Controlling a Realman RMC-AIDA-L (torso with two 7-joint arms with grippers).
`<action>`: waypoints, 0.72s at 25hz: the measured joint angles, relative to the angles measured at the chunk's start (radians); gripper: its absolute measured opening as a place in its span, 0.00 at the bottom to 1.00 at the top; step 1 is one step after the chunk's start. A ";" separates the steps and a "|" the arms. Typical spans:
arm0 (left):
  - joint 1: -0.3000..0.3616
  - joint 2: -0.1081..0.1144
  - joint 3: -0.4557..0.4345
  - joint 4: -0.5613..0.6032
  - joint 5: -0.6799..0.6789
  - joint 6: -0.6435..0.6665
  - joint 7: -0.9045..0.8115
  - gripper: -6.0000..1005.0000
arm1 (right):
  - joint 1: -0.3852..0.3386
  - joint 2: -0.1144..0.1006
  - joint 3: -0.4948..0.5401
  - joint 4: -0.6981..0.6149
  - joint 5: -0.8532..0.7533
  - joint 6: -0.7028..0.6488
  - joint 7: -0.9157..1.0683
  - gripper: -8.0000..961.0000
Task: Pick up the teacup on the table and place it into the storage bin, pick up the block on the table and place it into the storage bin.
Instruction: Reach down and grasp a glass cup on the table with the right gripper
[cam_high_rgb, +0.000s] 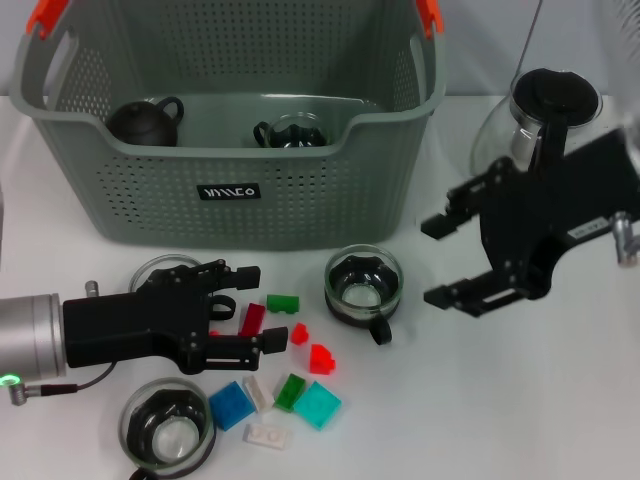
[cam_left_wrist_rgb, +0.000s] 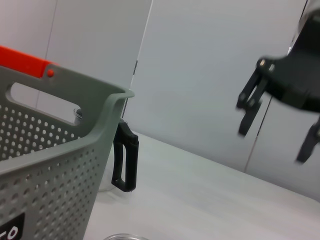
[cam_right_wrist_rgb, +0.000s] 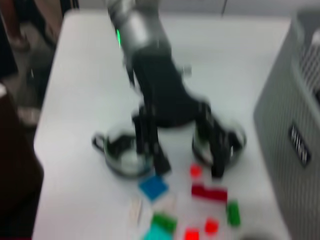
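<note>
Left gripper (cam_high_rgb: 243, 307) low over the table (cam_high_rgb: 520, 400), fingers spread apart, nothing held; a dark red block (cam_high_rgb: 252, 319) lies on the table below the fingertips. Right gripper (cam_high_rgb: 440, 262) raised at 3 o'clock of the scene, fingers wide apart, empty, in front of the glass jug (cam_high_rgb: 520, 120).

Storage bin (cam_high_rgb: 300, 190) fills the 12 o'clock side, grey-green, perforated walls, orange-red handle tops, black label; a dark teapot (cam_high_rgb: 145, 120) and a glass cup (cam_high_rgb: 292, 132) sit inside.

Teacup (cam_high_rgb: 363, 285) clear glass with black handle, on the table just in front of the bin, between the two grippers, untouched. Two more glass cups: one (cam_high_rgb: 165, 432) at 7 o'clock, one (cam_high_rgb: 160, 270) behind the left gripper.

Blocks scattered at 6 o'clock: green (cam_high_rgb: 283, 302), red (cam_high_rgb: 321, 358), blue (cam_high_rgb: 231, 405), teal (cam_high_rgb: 317, 404), white (cam_high_rgb: 267, 435). Open table toward 4–5 o'clock.
</note>
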 joint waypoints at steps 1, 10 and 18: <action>-0.001 -0.001 0.000 -0.001 0.000 0.000 0.000 0.93 | 0.004 0.003 -0.014 0.017 -0.031 0.010 -0.004 0.72; 0.006 -0.005 0.001 -0.002 -0.022 0.000 0.000 0.93 | 0.094 0.008 -0.196 0.270 -0.140 0.200 0.003 0.71; 0.013 -0.005 0.000 -0.001 -0.023 0.000 0.008 0.93 | 0.190 0.011 -0.335 0.482 -0.141 0.380 0.026 0.71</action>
